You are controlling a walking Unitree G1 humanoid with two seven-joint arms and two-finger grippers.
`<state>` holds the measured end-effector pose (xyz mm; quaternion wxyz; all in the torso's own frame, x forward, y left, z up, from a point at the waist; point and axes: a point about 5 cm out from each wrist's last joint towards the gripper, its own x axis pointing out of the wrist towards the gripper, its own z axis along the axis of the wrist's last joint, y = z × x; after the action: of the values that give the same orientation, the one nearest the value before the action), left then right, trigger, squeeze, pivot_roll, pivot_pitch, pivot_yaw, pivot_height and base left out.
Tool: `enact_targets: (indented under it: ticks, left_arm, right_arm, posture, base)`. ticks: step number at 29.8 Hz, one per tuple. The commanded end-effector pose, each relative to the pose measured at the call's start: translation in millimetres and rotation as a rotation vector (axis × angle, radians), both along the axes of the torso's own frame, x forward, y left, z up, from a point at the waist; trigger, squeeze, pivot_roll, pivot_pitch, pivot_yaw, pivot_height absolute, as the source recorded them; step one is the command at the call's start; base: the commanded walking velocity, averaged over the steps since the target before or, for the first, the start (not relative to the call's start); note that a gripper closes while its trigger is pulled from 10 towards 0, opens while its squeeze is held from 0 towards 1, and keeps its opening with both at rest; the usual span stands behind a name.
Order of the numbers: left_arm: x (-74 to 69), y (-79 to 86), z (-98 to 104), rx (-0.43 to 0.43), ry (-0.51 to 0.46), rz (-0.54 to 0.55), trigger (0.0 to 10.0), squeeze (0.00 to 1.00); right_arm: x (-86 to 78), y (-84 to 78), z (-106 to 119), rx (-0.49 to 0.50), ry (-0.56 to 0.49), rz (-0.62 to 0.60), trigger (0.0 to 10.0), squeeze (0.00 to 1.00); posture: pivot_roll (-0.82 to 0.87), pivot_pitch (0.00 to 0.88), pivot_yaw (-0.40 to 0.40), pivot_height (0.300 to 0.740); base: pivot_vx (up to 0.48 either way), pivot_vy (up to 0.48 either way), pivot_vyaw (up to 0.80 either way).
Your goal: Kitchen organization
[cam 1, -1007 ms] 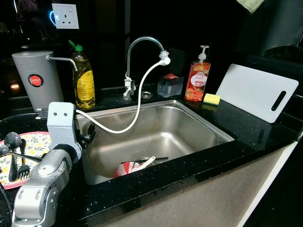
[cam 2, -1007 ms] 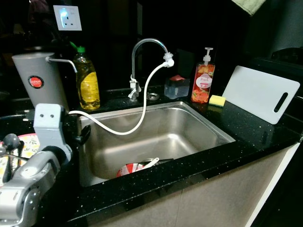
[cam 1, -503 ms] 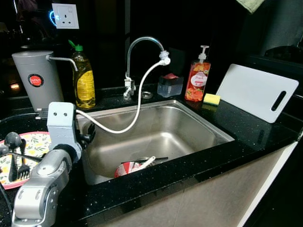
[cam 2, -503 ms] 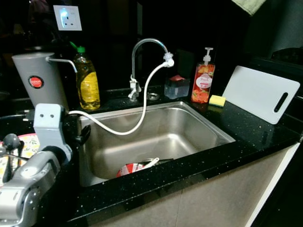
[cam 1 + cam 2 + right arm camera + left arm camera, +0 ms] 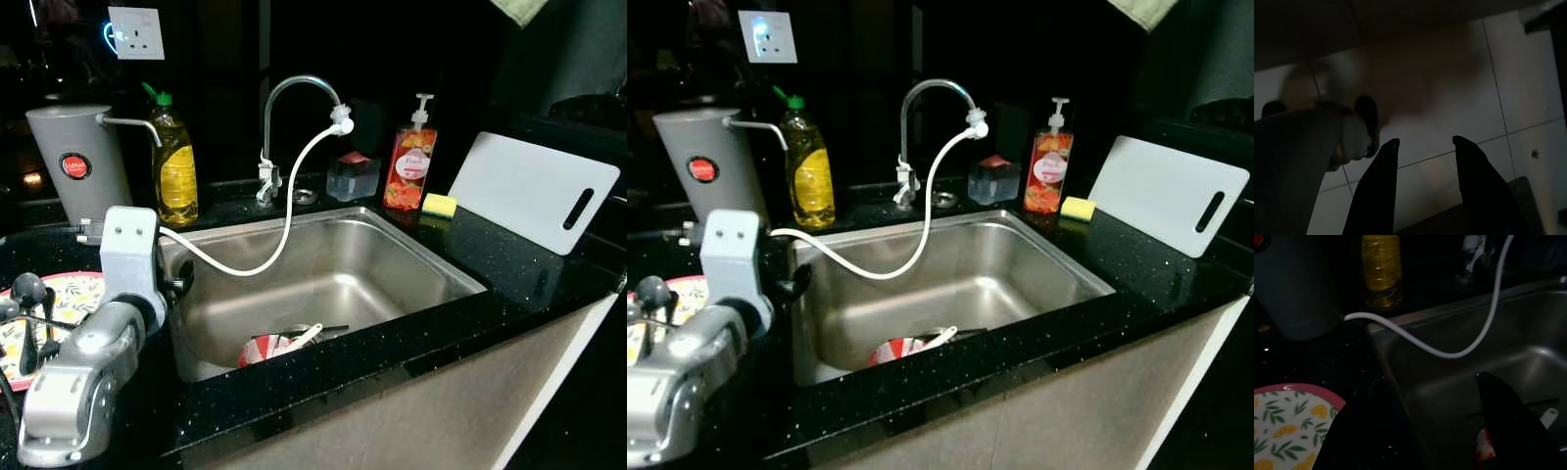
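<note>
Silver left arm (image 5: 83, 387) raised at 8 o'clock, nearest of all, over the black speckled desk (image 5: 392, 348). Left claw (image 5: 1437, 423) released, fingers (image 5: 1503, 416) spread wide and holding nothing, hovering over the near left rim of the steel sink (image 5: 392, 259), one finger above the desk edge, the other above the basin. Just beside the arm at 9 o'clock, a patterned plate (image 5: 73, 294) with a pink rim and lemon print, lying flat on the desk and carrying black utensils (image 5: 34, 318), a fork and round-headed spoons among them.

Down in the sink at 6 o'clock, close to the near wall, a red-and-white bowl (image 5: 266, 348) with a white spoon (image 5: 306, 335) resting in it; possibly a second dark utensil behind, too dim to tell. White hose (image 5: 284, 220) looping from the faucet tip down across the basin and back to the left rim.

Farther back at 10 o'clock, a grey cylindrical canister (image 5: 73, 162) with a red round label, then a yellow dish-soap bottle (image 5: 176, 166) with a green cap just beside it. At 12 o'clock, the chrome gooseneck faucet (image 5: 294, 98). At 1 o'clock, a clear sponge holder (image 5: 351, 176), an orange pump soap bottle (image 5: 409, 166), and a yellow sponge (image 5: 438, 205) touching the desk. At 2 o'clock, a white cutting board (image 5: 529, 191) leaning tilted against the wall. Wall socket (image 5: 135, 31) high at 11 o'clock.

Right claw (image 5: 1425, 191) hanging idle over pale floor tiles (image 5: 1528, 88), fingers parted, released.
</note>
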<state>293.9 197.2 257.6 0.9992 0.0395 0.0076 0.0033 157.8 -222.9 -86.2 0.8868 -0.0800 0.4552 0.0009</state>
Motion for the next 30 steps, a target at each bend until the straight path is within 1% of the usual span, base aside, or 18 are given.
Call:
enact_targets:
  ticks: [1,3,4,5,7,9,10,11,12,13,15,16,17,19,24,28,29,30]
  left_arm:
    - [2.4,6.4,-5,0.007,0.044,0.046,10.0,0.0]
    - [3.1,8.7,-3,0.005,0.037,0.069,10.0,0.0]
    - [5.8,19.8,2,0.025,0.013,0.18,10.0,0.0]
    - [6.6,25.6,4,0.034,0.013,0.234,10.0,0.0]
    - [6.8,35.4,3,0.035,0.027,0.314,10.0,0.0]
    - [6.4,39.4,3,0.032,0.039,0.343,10.0,0.0]
    - [5.3,45.9,1,0.005,0.056,0.391,10.0,0.0]
    - [5.3,45.9,1,0.005,0.056,0.391,10.0,0.0]
    - [1.9,56.9,-1,-0.039,0.074,0.488,10.0,0.0]
    - [0.5,60.0,-2,-0.045,0.079,0.521,10.0,0.0]
    - [-0.1,61.3,-2,-0.044,0.081,0.538,10.0,0.0]
    - [-3.4,63.0,-7,-0.05,0.1,0.591,10.0,0.0]
    - [-4.0,63.3,-8,-0.052,0.105,0.607,10.0,0.0]
    - [-9.1,71.2,-10,-0.052,0.108,0.681,10.0,0.0]
    - [-12.1,73.5,-20,-0.181,0.171,0.723,10.0,0.0]
    - [-10.2,73.2,-21,-0.201,0.182,0.705,10.0,0.0]
    - [-8.4,72.9,-22,-0.209,0.187,0.691,10.0,0.0]
    - [-8.4,72.9,-22,-0.209,0.187,0.691,10.0,0.0]
  right_arm:
    - [-2.1,-5.7,1,0.0,-0.012,-0.055,10.0,0.0]
    - [-2.3,-7.7,1,0.002,-0.017,-0.082,10.0,0.0]
    - [-3.8,-10.6,1,0.001,-0.025,-0.113,10.0,0.0]
    - [-4.2,-11.4,1,-0.002,-0.029,-0.119,10.0,0.0]
    - [-3.2,-13.1,2,-0.002,-0.042,-0.139,10.0,0.0]
    - [-2.3,-14.0,3,-0.001,-0.05,-0.152,10.0,0.0]
    - [0.7,-15.7,5,0.001,-0.066,-0.171,10.0,0.0]
    - [0.7,-15.7,5,0.001,-0.066,-0.171,10.0,0.0]
    - [6.2,-17.0,8,0.007,-0.089,-0.19,10.0,0.0]
    - [7.8,-17.0,8,0.009,-0.094,-0.192,10.0,0.0]
    - [8.5,-16.8,9,0.01,-0.095,-0.192,10.0,0.0]
    - [11.8,-14.4,9,0.012,-0.099,-0.183,10.0,0.0]
    - [12.6,-13.8,10,0.013,-0.1,-0.181,10.0,0.0]
    - [14.5,-11.2,10,0.013,-0.101,-0.166,10.0,0.0]
    - [13.1,-8.5,8,0.012,-0.09,-0.147,10.0,0.0]
    - [13.3,-9.8,9,0.012,-0.097,-0.155,10.0,0.0]
    - [15.6,-18.9,12,0.011,-0.121,-0.224,10.0,0.0]
    - [15.6,-18.9,12,0.011,-0.121,-0.224,10.0,0.0]
  posture:
    - [-0.04,0.015,-0.013,0.74]
    - [-0.04,0.015,-0.013,0.74]
    - [-0.04,0.015,-0.008,0.74]
    - [-0.04,0.015,-0.008,0.74]
    - [-0.05,0.016,-0.003,0.74]
    - [-0.05,0.016,-0.003,0.74]
    - [-0.05,0.016,0.002,0.74]
    - [-0.05,0.016,0.002,0.74]
    - [-0.05,0.015,0.005,0.74]
    - [-0.05,0.015,0.005,0.74]
    - [-0.05,0.012,0.007,0.74]
    - [-0.05,0.009,0.005,0.74]
    - [-0.05,0.009,0.005,0.74]
    - [-0.04,0.005,0.008,0.74]
    - [-0.04,0.002,0.008,0.74]
    - [-0.04,0.003,0.005,0.74]
    - [-0.05,0.002,0.006,0.74]
    - [-0.05,0.002,0.006,0.74]
  base:
    - [0.0,0.0,0.0]
    - [0.0,0.0,0.0]
    - [0.0,0.0,0.0]
    - [0.0,0.0,0.0]
    - [0.0,0.0,0.0]
    - [0.0,0.0,0.0]
    - [0.0,0.0,0.0]
    - [0.0,0.0,0.0]
    - [0.0,0.0,0.0]
    - [0.0,0.0,0.0]
    - [0.0,0.0,0.0]
    - [0.0,0.0,0.0]
    - [0.0,0.0,0.0]
    - [0.0,0.0,0.0]
    - [0.0,0.0,0.0]
    - [0.0,0.0,0.0]
    - [0.0,0.0,0.0]
    - [0.0,0.0,0.0]
